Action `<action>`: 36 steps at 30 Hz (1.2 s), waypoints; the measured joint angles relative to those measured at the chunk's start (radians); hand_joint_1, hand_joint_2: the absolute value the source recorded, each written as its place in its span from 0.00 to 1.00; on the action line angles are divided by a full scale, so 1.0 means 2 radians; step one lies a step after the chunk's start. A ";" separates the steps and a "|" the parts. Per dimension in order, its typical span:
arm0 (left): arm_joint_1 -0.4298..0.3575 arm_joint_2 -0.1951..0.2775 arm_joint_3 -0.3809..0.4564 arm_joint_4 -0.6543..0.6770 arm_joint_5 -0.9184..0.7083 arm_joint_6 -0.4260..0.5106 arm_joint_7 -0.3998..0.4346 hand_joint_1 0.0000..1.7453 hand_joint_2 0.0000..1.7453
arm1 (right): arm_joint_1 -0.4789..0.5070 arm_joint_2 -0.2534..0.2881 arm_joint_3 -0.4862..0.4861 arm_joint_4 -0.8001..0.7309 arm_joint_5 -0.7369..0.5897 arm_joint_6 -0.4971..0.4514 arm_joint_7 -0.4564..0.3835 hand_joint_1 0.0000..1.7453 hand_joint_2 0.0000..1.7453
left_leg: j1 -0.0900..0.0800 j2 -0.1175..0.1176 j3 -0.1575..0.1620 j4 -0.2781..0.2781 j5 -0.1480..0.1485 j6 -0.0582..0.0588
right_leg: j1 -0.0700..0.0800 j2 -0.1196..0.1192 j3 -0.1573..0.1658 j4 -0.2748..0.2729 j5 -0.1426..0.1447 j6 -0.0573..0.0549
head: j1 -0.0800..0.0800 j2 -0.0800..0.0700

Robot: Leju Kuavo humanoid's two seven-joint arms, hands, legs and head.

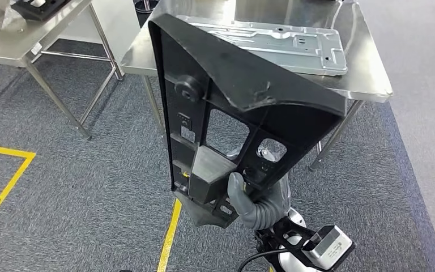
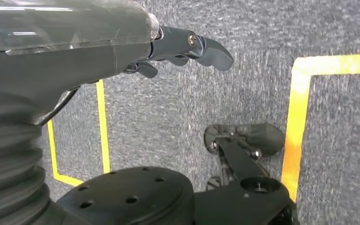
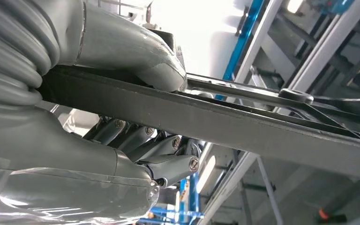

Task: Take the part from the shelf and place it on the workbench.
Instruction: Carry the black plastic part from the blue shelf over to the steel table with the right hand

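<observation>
1. Part [image 1: 243,107]: a large black plastic panel with cut-out windows and a round knob, held upright and tilted in front of the robot, its wide upper edge slanting across the near edge of the workbench [image 1: 368,79]. It is in the air, not resting on anything.
2. Right hand [image 1: 249,201] grips the panel at its lower end. In the head view the grey thumb presses on the near face beside a boxy block moulded into the panel.
3. In the right wrist view the same hand [image 3: 122,122] is clamped on the panel's edge [image 3: 243,126]: the thumb lies on one face, and the darker fingers [image 3: 168,161] curl tight against the other.
4. Left hand [image 2: 178,47] hangs low over the carpet, holding nothing. Its dark fingers are bent partly inward and lie close together; how far they are closed I cannot tell from this angle.
5. Workbench: a steel table just beyond the panel, with a flat silver stamped metal plate [image 1: 283,42] lying on its top. The black panel hides the plate's near corner from where the robot looks.
6. Second steel table [image 1: 11,39] stands to the left, well apart, with a dark object [image 1: 37,7] and some clear plastic wrap on it.
7. Floor is grey carpet [image 1: 79,187] marked with yellow tape lines [image 1: 5,184], one strip running under the held panel.
</observation>
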 joint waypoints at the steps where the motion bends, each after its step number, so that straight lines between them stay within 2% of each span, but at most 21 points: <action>1: 0.000 0.000 0.000 0.000 0.000 0.000 0.000 0.00 1.00 | 0.000 0.000 0.000 0.000 0.000 0.000 0.000 1.00 1.00 | 0.001 0.000 0.000 0.002 -0.002 -0.003 | 0.000 0.001 0.001 -0.002 0.001 -0.003 | 0.000 0.000; 3: -0.001 0.000 0.000 0.000 -0.001 -0.001 0.000 0.00 1.00 | -0.001 0.000 0.000 -0.001 0.000 0.000 0.000 1.00 1.00 | 0.002 0.000 -0.012 0.030 -0.021 -0.006 | -0.002 0.002 0.002 -0.006 0.004 -0.011 | -0.001 0.000; 5: 0.000 0.000 0.000 0.000 -0.001 -0.002 0.000 0.00 1.00 | -0.001 0.000 0.000 -0.002 -0.001 0.001 0.001 1.00 1.00 | 0.002 0.000 -0.043 0.097 -0.054 -0.007 | 0.000 0.004 0.003 -0.006 0.003 -0.015 | -0.001 0.000; 7: 0.000 0.000 0.000 0.000 -0.001 -0.002 0.000 0.00 1.00 | 0.000 0.000 0.000 -0.002 -0.002 0.002 0.001 1.00 1.00 | 0.002 0.000 -0.067 0.147 -0.069 -0.008 | 0.002 0.009 0.003 -0.005 0.002 -0.016 | -0.001 0.000; 8: 0.000 0.000 0.000 0.000 -0.001 -0.002 0.000 0.00 1.00 | 0.000 0.000 0.000 -0.002 -0.003 0.003 0.001 1.00 1.00 | 0.002 -0.001 -0.065 0.143 -0.061 -0.008 | 0.002 0.014 0.004 -0.005 0.001 -0.016 | -0.001 0.000; 9: 0.000 0.000 0.000 0.000 -0.001 -0.002 0.000 0.00 1.00 | 0.000 0.000 0.000 -0.002 -0.003 0.004 0.001 1.00 1.00 | 0.002 -0.002 -0.054 0.120 -0.045 -0.007 | 0.003 0.018 0.005 -0.004 0.000 -0.015 | -0.001 0.000; 10: 0.000 0.000 0.000 0.000 -0.001 -0.002 0.000 0.00 1.00 | 0.000 0.000 0.000 -0.002 -0.003 0.005 0.001 1.00 1.00 | 0.002 -0.006 -0.037 0.085 -0.026 -0.006 | 0.003 0.024 0.007 -0.003 -0.001 -0.014 | -0.001 0.000; 12: 0.001 0.000 0.000 0.000 -0.001 -0.002 0.001 0.00 1.00 | 0.000 0.000 0.000 -0.002 -0.003 0.007 0.001 1.00 1.00 | 0.002 -0.021 -0.008 0.025 -0.006 -0.002 | 0.003 0.033 0.007 -0.001 -0.004 -0.011 | -0.001 0.000; 14: 0.002 0.001 0.000 0.000 -0.001 -0.002 0.001 0.00 1.00 | -0.001 0.000 0.000 -0.002 -0.004 0.008 0.001 1.00 1.00 | 0.001 -0.027 0.000 0.008 -0.009 0.002 | 0.002 0.041 0.004 0.000 -0.005 -0.005 | 0.000 0.000; 15: 0.002 0.000 0.000 0.000 -0.001 -0.002 0.001 0.00 1.00 | -0.001 0.000 0.000 -0.003 -0.004 0.008 0.001 1.00 1.00 | 0.000 -0.024 0.002 0.006 -0.008 0.004 | 0.001 0.046 0.004 0.000 -0.005 -0.002 | 0.000 0.000; 17: 0.001 0.000 0.000 0.000 -0.001 -0.001 0.001 0.00 1.00 | -0.001 0.000 0.000 -0.003 -0.004 0.009 0.001 1.00 1.00 | 0.002 -0.015 0.006 0.001 -0.008 0.011 | 0.000 0.038 0.002 0.006 -0.009 0.004 | 0.000 0.000; 19: 0.001 0.001 0.000 0.000 -0.001 0.000 0.001 0.00 1.00 | -0.001 0.000 0.000 -0.004 -0.005 0.009 0.001 1.00 1.00 | 0.002 -0.006 0.013 -0.003 -0.010 0.017 | 0.001 0.016 -0.018 0.045 -0.026 0.008 | 0.002 0.000; 21: 0.001 0.001 0.000 0.000 -0.001 0.000 0.001 0.00 1.00 | -0.001 0.000 0.000 -0.004 -0.005 0.009 0.001 1.00 1.00 | 0.001 0.004 0.018 -0.004 -0.016 0.020 | 0.000 0.004 -0.059 0.112 -0.047 0.011 | 0.003 0.000; 23: 0.002 0.001 0.000 0.000 -0.001 0.000 0.001 0.00 1.00 | 0.001 0.000 0.000 -0.004 -0.005 0.009 0.002 1.00 1.00 | 0.001 0.014 0.025 -0.004 -0.023 0.019 | -0.002 0.002 -0.086 0.142 -0.042 0.012 | 0.003 0.000; 25: 0.003 0.000 0.000 0.000 -0.001 0.000 0.002 0.00 1.00 | 0.002 -0.001 0.000 -0.004 -0.005 0.009 0.002 1.00 1.00 | 0.001 0.023 0.036 -0.004 -0.031 0.017 | -0.002 -0.006 -0.072 0.096 -0.002 0.010 | 0.003 0.000; 27: 0.003 -0.001 0.000 0.000 -0.001 0.000 0.002 0.00 1.00 | 0.001 -0.001 0.000 -0.004 -0.005 0.009 0.001 1.00 1.00 | 0.000 0.031 0.047 -0.004 -0.040 0.012 | 0.004 -0.029 -0.044 0.034 0.027 0.004 | 0.003 0.000; 29: 0.003 -0.001 0.000 0.000 -0.001 0.000 0.002 0.00 1.00 | 0.001 0.000 0.000 -0.004 -0.005 0.009 0.001 1.00 1.00 | -0.003 0.040 0.053 -0.007 -0.047 0.006 | 0.010 -0.041 -0.034 0.010 0.026 -0.003 | 0.003 0.000; 31: 0.001 -0.001 0.000 0.000 -0.002 0.000 0.002 0.00 1.00 | 0.001 0.000 0.000 -0.004 -0.005 0.009 0.001 1.00 1.00 | -0.004 0.048 0.062 -0.012 -0.052 0.000 | 0.010 -0.030 -0.031 0.007 0.022 -0.008 | 0.003 0.000; 33: -0.001 -0.001 0.000 0.000 -0.002 0.001 0.002 0.00 1.00 | 0.001 0.000 0.000 -0.005 -0.005 0.009 0.001 1.00 1.00 | -0.003 0.032 0.061 0.004 -0.062 -0.004 | 0.007 -0.020 -0.021 0.001 0.018 -0.014 | 0.001 0.000; 34: -0.001 -0.001 0.000 0.000 -0.002 0.001 0.002 0.00 1.00 | 0.001 0.001 0.000 -0.006 -0.005 0.010 0.000 1.00 1.00 | -0.002 0.019 0.048 0.029 -0.071 -0.004 | 0.005 -0.016 -0.015 -0.001 0.016 -0.018 | -0.001 0.000; 36: 0.000 -0.001 0.000 0.000 -0.001 0.001 0.002 0.00 1.00 | 0.001 0.002 0.000 -0.006 -0.006 0.010 0.000 1.00 1.00 | -0.001 0.004 0.001 0.101 -0.089 -0.005 | 0.006 -0.008 -0.007 -0.002 0.008 -0.022 | -0.003 0.000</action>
